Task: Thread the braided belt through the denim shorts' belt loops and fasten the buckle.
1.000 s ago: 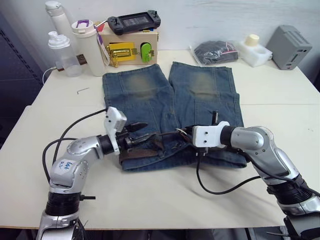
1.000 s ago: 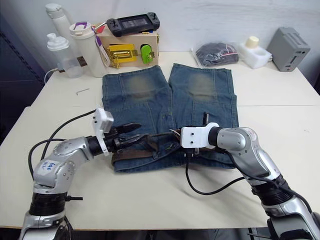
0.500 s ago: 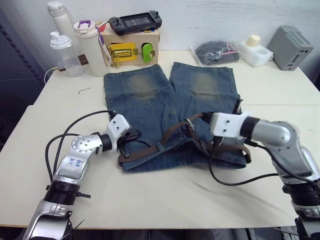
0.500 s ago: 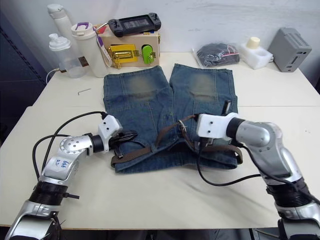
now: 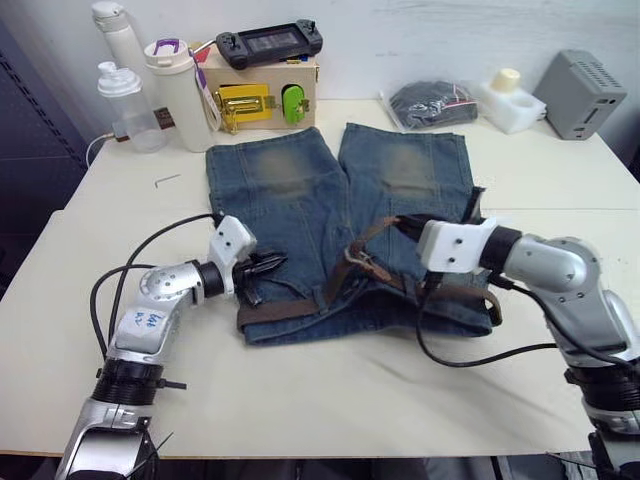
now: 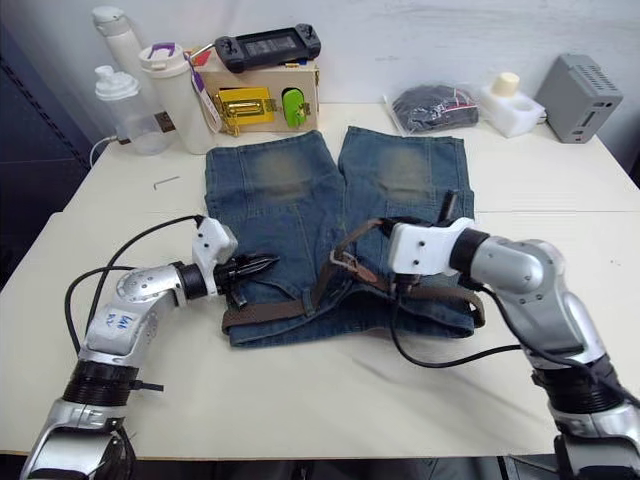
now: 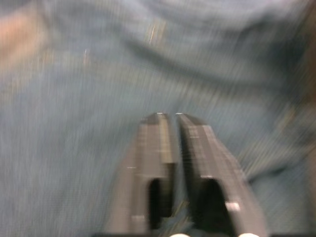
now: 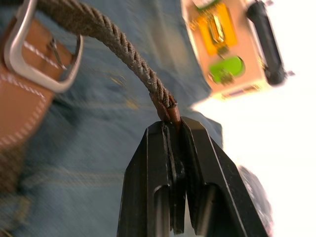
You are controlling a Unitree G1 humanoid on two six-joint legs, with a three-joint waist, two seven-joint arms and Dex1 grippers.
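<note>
Since half a second ago, the right gripper has risen: the braided belt tip is kept pinched in the right gripper, past the buckle, presumably to draw it tight. Just above the denim shorts the left gripper moves fast, closed (empty). Open table lies nearer.

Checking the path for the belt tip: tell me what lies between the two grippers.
In the left eye view, between the left gripper and right gripper lie denim shorts and the braided belt with its buckle.
</note>
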